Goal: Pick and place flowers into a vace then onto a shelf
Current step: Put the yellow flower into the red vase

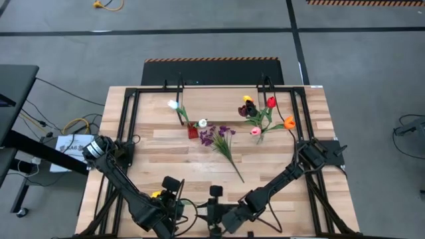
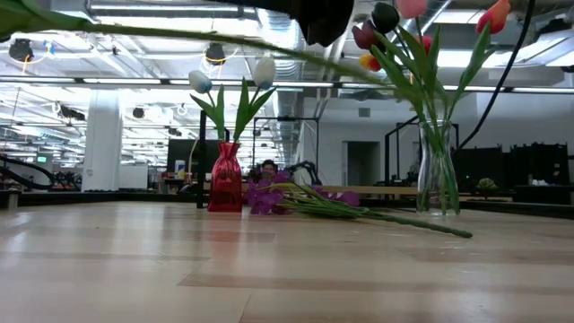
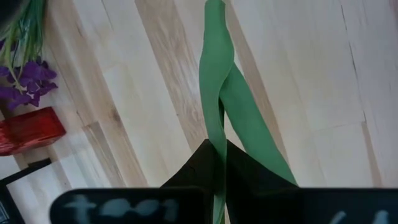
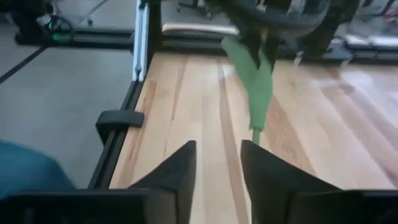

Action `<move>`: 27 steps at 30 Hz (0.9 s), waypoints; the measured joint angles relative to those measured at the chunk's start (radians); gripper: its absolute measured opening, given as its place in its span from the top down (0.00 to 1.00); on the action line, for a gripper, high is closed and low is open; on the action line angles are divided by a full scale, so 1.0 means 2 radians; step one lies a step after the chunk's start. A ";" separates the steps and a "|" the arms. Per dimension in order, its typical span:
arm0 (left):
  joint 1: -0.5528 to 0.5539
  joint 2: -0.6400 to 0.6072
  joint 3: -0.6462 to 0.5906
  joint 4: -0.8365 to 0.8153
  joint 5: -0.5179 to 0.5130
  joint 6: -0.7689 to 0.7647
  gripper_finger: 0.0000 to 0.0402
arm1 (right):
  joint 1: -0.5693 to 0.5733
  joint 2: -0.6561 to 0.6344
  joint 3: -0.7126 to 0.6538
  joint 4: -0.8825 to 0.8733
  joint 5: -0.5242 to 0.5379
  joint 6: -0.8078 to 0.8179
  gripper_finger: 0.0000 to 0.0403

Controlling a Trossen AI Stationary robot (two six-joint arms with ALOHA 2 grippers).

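My left gripper (image 1: 167, 202) hovers near the table's front edge, shut on a yellow tulip (image 1: 156, 194) with green leaves (image 3: 221, 81). My right gripper (image 4: 217, 155) stands open just to its right, its fingers aimed at the hanging leaves (image 4: 255, 81) and touching nothing. A red vase (image 1: 192, 131) stands upright mid-table with two white tulips in it. A clear glass vase (image 2: 437, 179) holds several tulips. A purple sprig (image 1: 222, 143) lies flat between the vases. I cannot make out the shelf. My left gripper pinches the tulip's stem (image 3: 217, 134) between its two fingers, above where the leaves spring from it. The fingers (image 3: 193, 171) come from above, pointing steeply down. The tulip is lifted clear of the table, and its leaves (image 4: 258, 93) hang below the fingers.
Black frame rails (image 1: 126, 126) run along the table's left, right and far sides. The two vases and the sprig fill the far middle. Bare planks (image 1: 192, 169) lie between them and the grippers.
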 joint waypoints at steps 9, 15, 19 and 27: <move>0.000 0.000 0.000 0.000 0.005 -0.002 1.00 | -0.021 0.000 0.000 -0.023 -0.036 0.001 0.57; 0.000 0.000 0.000 0.000 0.006 -0.006 1.00 | -0.028 0.000 0.000 -0.038 -0.034 0.002 0.57; 0.000 0.000 0.000 0.004 0.009 -0.010 1.00 | -0.032 0.000 0.000 -0.062 -0.023 0.029 0.60; 0.000 0.000 0.000 0.012 0.009 -0.017 1.00 | -0.034 0.000 0.000 -0.079 -0.014 0.025 0.93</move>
